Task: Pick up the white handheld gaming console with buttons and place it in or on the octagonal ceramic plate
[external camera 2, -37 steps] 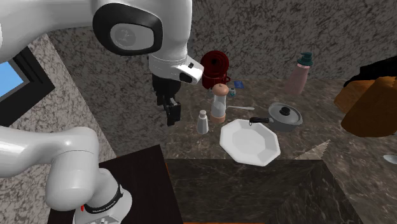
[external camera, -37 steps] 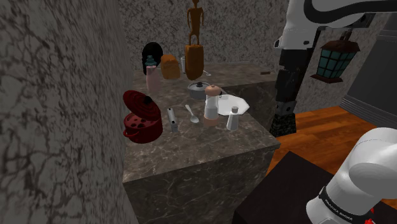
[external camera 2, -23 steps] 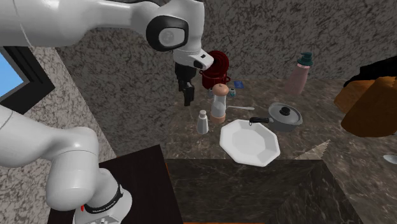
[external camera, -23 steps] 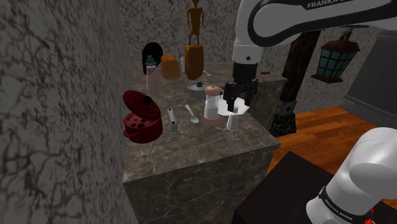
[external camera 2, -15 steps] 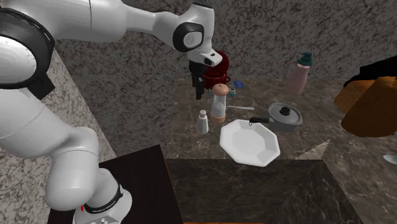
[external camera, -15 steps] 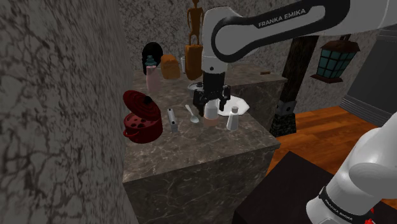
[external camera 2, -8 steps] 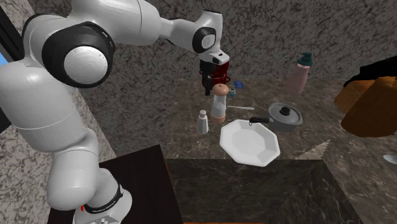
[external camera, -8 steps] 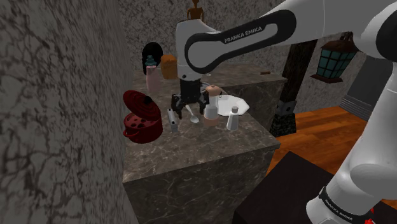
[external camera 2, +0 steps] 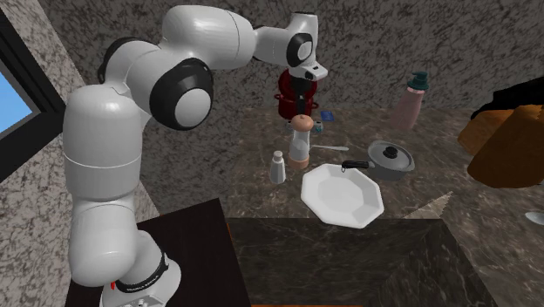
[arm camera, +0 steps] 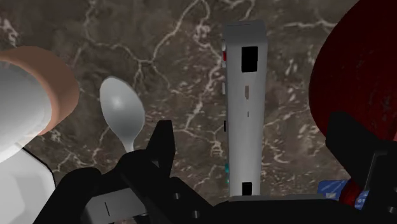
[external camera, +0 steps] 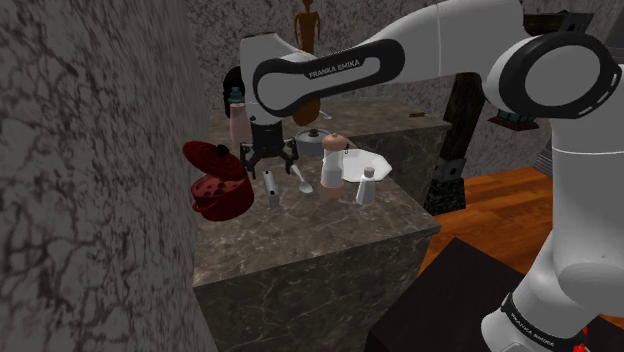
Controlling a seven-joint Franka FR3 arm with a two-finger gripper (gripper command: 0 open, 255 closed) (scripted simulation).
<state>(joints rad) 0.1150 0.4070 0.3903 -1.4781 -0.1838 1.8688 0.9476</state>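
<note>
The handheld console [arm camera: 245,108] is a long grey-white bar with dark buttons, lying flat on the dark marble counter. In the shoulder view the console [external camera: 271,187] lies between the red pot and the spoon. My gripper [arm camera: 254,143] hangs just above it, open, with one finger on each side and not touching it. From the shoulder view, the gripper [external camera: 268,158] is directly over the console. The white octagonal plate [external camera: 362,163] sits near the counter's right edge, and in the second exterior view the plate [external camera 2: 342,194] is bare.
A red lidded pot [external camera: 215,182] stands close beside the console and the gripper's finger [arm camera: 347,137]. A spoon [arm camera: 121,114] and a grinder [external camera: 332,163] lie on the other side. A white shaker [external camera: 366,187], small pan [external camera 2: 391,159] and bottle [external camera: 238,120] also crowd the counter.
The arm swept towards the shoulder view's left and came down over the console. The fingers stayed open. The red pot looks nudged slightly left.
</note>
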